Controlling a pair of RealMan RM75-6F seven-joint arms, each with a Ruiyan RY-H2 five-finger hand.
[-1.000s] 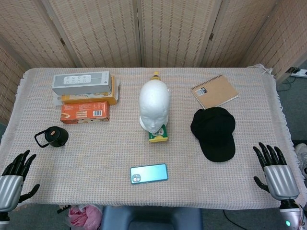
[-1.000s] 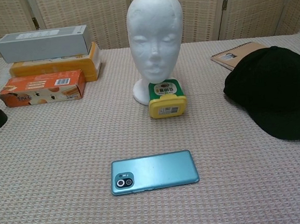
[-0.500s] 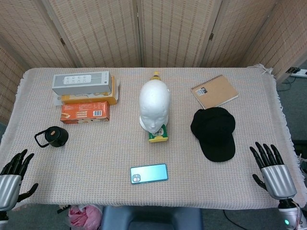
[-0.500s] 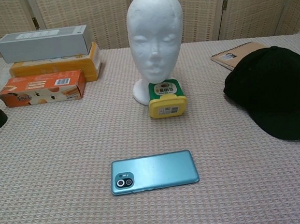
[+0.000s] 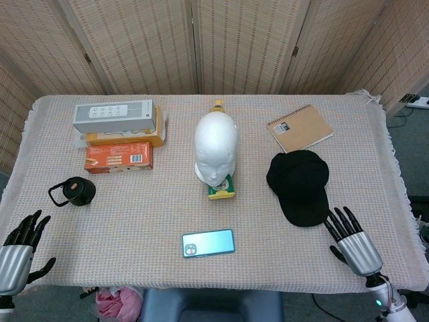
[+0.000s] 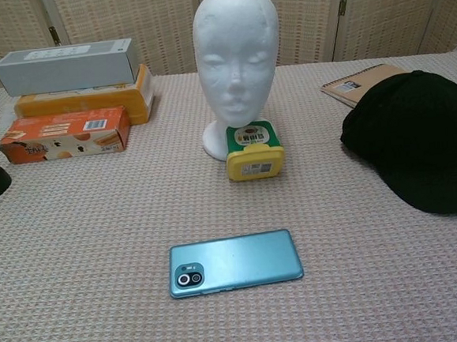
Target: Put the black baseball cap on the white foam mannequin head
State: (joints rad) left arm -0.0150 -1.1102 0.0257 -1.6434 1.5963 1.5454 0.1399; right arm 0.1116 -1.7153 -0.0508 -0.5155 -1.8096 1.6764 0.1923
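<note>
Right robot hand (image 5: 354,243) spread wide, empty, over the worktop (image 5: 134,235) front edge, fingertips just short of the cap (image 5: 299,184) brim. Left robot hand (image 5: 17,253) splayed, empty, off the front-left corner. Cap flat, apart from the upright mannequin head (image 5: 215,145) mid-worktop; bare cloth between.

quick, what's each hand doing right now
Left hand: open, holding nothing.
Right hand: open, holding nothing, near the black cap's brim.
</note>
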